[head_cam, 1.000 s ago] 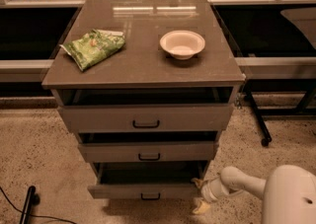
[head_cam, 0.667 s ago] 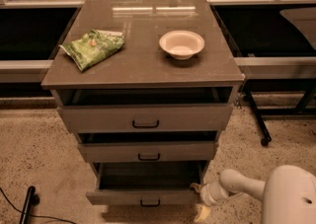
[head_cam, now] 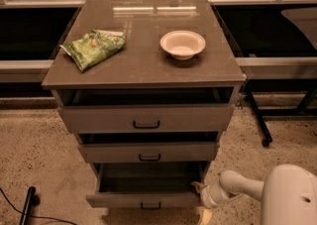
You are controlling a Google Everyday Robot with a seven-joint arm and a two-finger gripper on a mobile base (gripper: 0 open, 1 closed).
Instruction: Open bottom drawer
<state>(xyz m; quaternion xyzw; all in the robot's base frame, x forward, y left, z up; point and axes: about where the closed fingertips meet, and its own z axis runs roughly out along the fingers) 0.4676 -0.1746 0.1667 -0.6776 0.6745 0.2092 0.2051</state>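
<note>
The bottom drawer (head_cam: 143, 200) is the lowest of three grey-brown drawers in the cabinet. It stands pulled out towards me, its dark inside showing, with a small black bar handle (head_cam: 150, 205) on its flat front. My gripper (head_cam: 202, 200) is at the drawer's right front corner, low at the right of the cabinet. One yellowish fingertip (head_cam: 198, 187) sits against the drawer's right edge, another (head_cam: 205, 216) points down below it. My white arm (head_cam: 247, 187) reaches in from the lower right.
The top drawer (head_cam: 146, 118) and the middle drawer (head_cam: 148, 152) are each slightly open. On the cabinet top (head_cam: 143, 65) lie a green snack bag (head_cam: 93, 48) and a white bowl (head_cam: 182, 44). A black cable and pole (head_cam: 27, 206) lie on the floor at left. Dark desk frames (head_cam: 260, 120) stand at right.
The bottom drawer has slid further out towards me, and my gripper at its right corner has moved with it.
</note>
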